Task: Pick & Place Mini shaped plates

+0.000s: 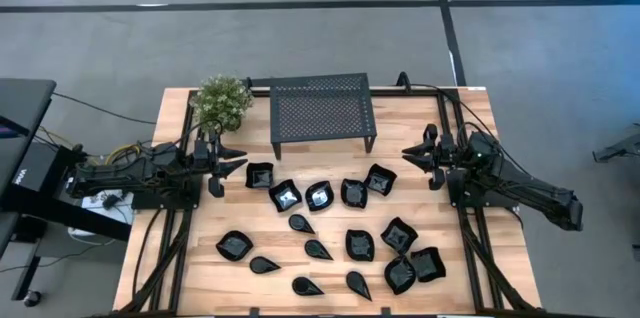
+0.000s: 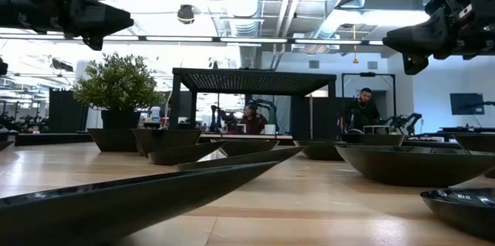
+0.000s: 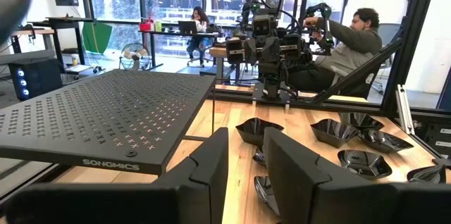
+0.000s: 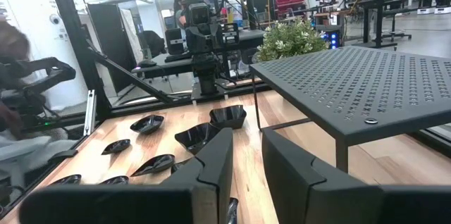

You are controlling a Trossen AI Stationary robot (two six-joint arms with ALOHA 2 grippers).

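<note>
Several glossy black mini shaped plates [image 1: 319, 196] rest flat on their bases across the wooden table, in squarish, teardrop and roundish shapes; they also show in the low view [image 2: 402, 165] and both wrist views [image 3: 258, 129] [image 4: 227, 116]. My left gripper [image 1: 238, 161] hovers open above the table's left side, level, pointing toward the plates [image 3: 246, 160] [image 2: 100, 25]. My right gripper [image 1: 408, 155] hovers open on the right side, facing the left one [image 4: 246, 160] [image 2: 402, 45]. Neither touches a plate.
A black perforated metal stand [image 1: 322, 113] stands on its legs at the table's far middle. A small potted plant [image 1: 220, 101] sits to the stand's left, close to my left gripper. People sit at desks beyond the table [image 3: 352, 37].
</note>
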